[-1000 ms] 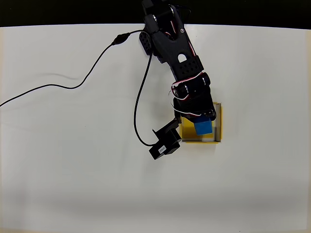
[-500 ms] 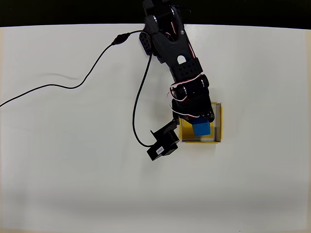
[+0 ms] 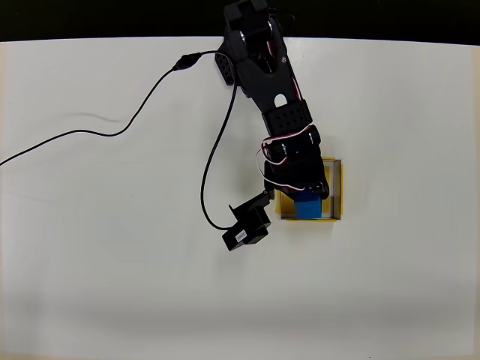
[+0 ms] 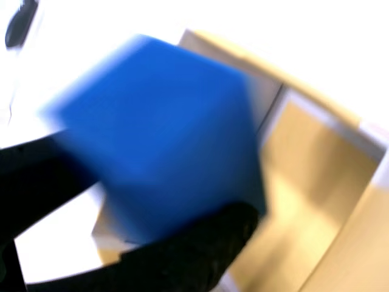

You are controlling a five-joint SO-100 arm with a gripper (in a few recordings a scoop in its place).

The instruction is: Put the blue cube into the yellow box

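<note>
In the overhead view the blue cube (image 3: 310,207) sits low inside the yellow box (image 3: 337,189), near the box's lower wall. My black gripper (image 3: 304,193) reaches down over it and hides the cube's upper part. The wrist view is blurred. There the blue cube (image 4: 164,128) looms large and tilted, with my dark fingers (image 4: 194,255) pressed against its lower and left sides. Behind it on the right lie the yellow box's floor and pale-rimmed walls (image 4: 304,164). The gripper is partly open around the cube.
A black cable (image 3: 112,133) curves across the white table from the left edge to the arm. The wrist camera block (image 3: 244,229) sticks out to the lower left of the box. A dark band (image 3: 112,19) marks the table's far edge.
The gripper and cube have shifted slightly downward in the picture, toward the box's lower wall. The wrist camera block has swung a little left and down.
</note>
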